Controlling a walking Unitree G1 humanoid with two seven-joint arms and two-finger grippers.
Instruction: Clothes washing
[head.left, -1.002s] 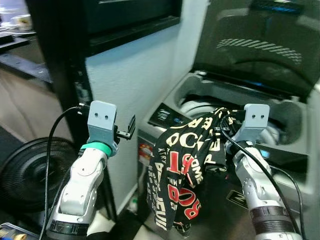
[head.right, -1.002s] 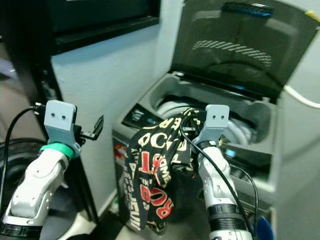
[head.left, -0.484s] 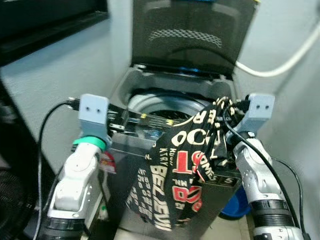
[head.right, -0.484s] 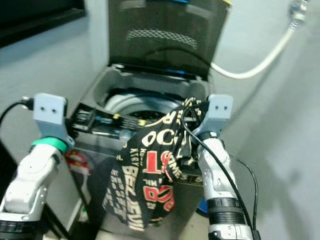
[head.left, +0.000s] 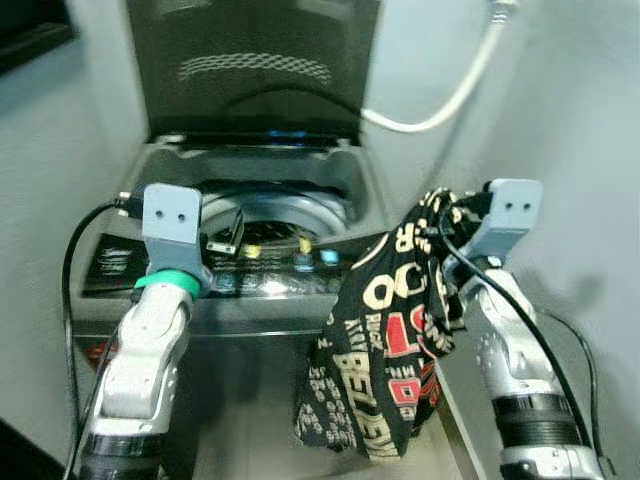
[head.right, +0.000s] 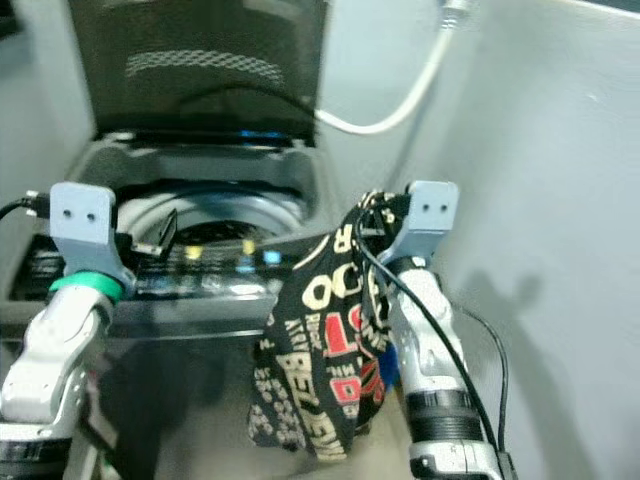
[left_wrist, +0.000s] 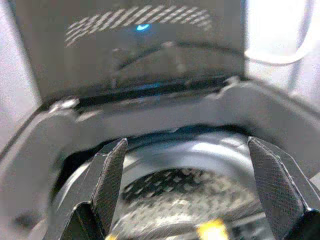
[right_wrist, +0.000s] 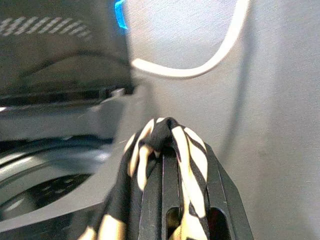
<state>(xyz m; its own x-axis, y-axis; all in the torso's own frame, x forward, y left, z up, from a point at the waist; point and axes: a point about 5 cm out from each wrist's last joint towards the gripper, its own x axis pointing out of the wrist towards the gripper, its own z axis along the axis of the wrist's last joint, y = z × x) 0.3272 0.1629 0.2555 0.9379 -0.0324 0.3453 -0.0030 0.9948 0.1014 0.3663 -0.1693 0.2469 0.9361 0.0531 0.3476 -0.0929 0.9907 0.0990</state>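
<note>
A top-loading washing machine (head.left: 345, 175) stands before me with its dark lid (head.left: 250, 70) raised and the steel drum (head.left: 275, 215) showing. My right gripper (head.left: 447, 215) is shut on a black garment (head.left: 375, 370) with cream and red lettering, which hangs in front of the machine's right front corner. In the right wrist view the garment (right_wrist: 150, 145) is bunched over the closed fingers (right_wrist: 167, 200). My left gripper (head.left: 228, 240) hovers over the front rim, open and holding nothing. The left wrist view looks between that gripper's fingertips (left_wrist: 187, 145) into the drum (left_wrist: 180, 185).
A white hose (head.left: 440, 100) curves from the wall behind the lid. A grey wall (head.left: 570, 120) stands close on the right of the machine. The lit control panel (head.left: 270, 282) runs along the machine's front edge.
The camera has swung right and closer, so the washer now faces me and the black cabinet and fan have left the picture. The garment stays held in my right gripper.
</note>
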